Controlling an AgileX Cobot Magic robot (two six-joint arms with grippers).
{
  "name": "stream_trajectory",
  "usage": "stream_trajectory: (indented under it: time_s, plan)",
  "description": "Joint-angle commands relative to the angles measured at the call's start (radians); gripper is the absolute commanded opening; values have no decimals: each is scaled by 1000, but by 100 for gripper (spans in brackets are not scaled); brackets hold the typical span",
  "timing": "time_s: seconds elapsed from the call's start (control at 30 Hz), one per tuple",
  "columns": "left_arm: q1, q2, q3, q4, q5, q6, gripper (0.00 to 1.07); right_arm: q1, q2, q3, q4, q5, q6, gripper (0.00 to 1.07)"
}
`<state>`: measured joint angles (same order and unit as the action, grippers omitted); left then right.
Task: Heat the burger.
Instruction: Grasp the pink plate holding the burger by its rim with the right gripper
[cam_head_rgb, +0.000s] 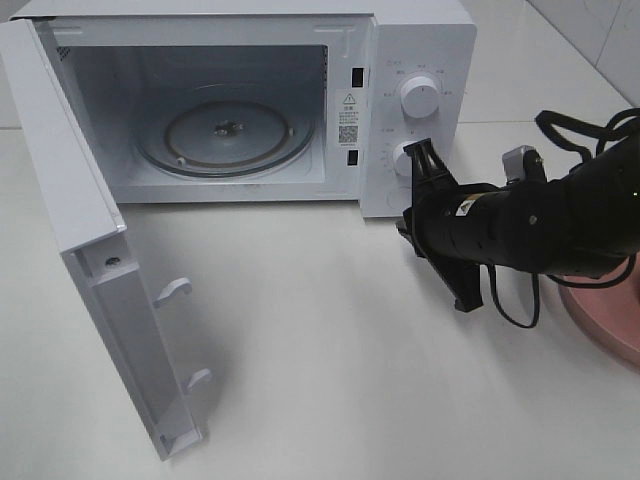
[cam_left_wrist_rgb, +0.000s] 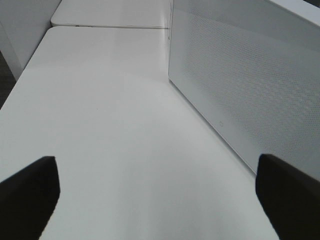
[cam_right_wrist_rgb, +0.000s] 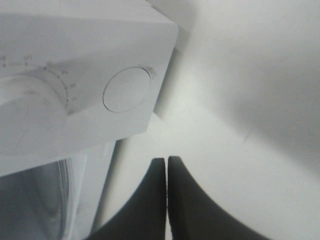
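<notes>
The burger is out of view in every frame. The white microwave (cam_head_rgb: 420, 40) stands at the back with its door (cam_head_rgb: 60, 170) swung wide open to the left. Only the glass turntable (cam_head_rgb: 225, 135) shows in its cavity. My right gripper (cam_head_rgb: 422, 152) is shut with nothing between its fingers, its tips just in front of the lower knob (cam_head_rgb: 403, 160) on the control panel. The right wrist view shows the closed fingertips (cam_right_wrist_rgb: 166, 161) below the panel's corner and its round button (cam_right_wrist_rgb: 126, 90). My left gripper (cam_left_wrist_rgb: 157, 195) is open and empty over bare table beside the microwave's side wall (cam_left_wrist_rgb: 240, 85).
A round pink plate (cam_head_rgb: 610, 310) lies at the right edge, partly under the right arm. The upper knob (cam_head_rgb: 420, 95) sits above the lower one. The open door juts toward the table's front left, with two latch hooks (cam_head_rgb: 172, 290) sticking out.
</notes>
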<state>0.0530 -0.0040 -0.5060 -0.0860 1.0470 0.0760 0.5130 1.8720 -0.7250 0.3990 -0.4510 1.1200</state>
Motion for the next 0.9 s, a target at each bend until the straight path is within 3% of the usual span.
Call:
stream_trajectory:
  time_s: [0.03,0.2,0.37,0.7,0.9]
  plan:
    - [4,-22,4,-4,-14,-4,102,-1,-40,10,-26,66,-100,0]
    - [4,-22,4,-4,-14,-4,102,-1,-97,10,-131,201,-214,0]
    - [4,-22,4,-4,-14,-4,102,-1,-175,10,-358,344,-269,1]
    - [4,-22,4,-4,-14,-4,102,-3,-290,10,-551,568,-313,2]
    - [4,-22,4,-4,-14,-4,102,-3,-340,9,-583,695,-364,2]
